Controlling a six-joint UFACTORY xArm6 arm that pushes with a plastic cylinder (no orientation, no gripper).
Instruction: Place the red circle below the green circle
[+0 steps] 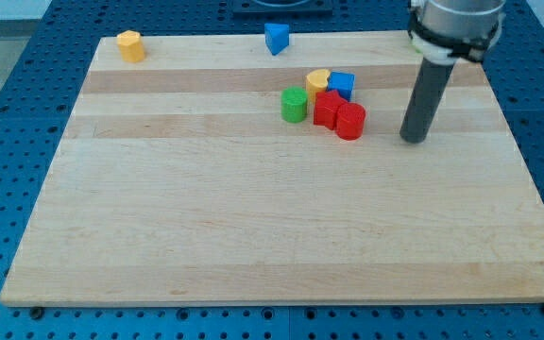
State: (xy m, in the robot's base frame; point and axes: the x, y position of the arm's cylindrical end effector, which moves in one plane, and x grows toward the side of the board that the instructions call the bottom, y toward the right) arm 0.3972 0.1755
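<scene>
The red circle (350, 122) stands right of the board's centre, in a tight cluster of blocks. The green circle (295, 105) is at the cluster's left end, a short way up and to the view's left of the red circle. Another red block (327, 108), its shape unclear, lies between them and touches the red circle. My tip (413, 140) rests on the board to the view's right of the red circle, apart from it by about one block width.
A yellow heart (318, 82) and a blue block (342, 85) sit at the cluster's top. A blue triangle (276, 39) lies at the board's top edge. An orange-yellow block (131, 45) is at the top left corner. The wooden board (253, 236) sits on a blue perforated table.
</scene>
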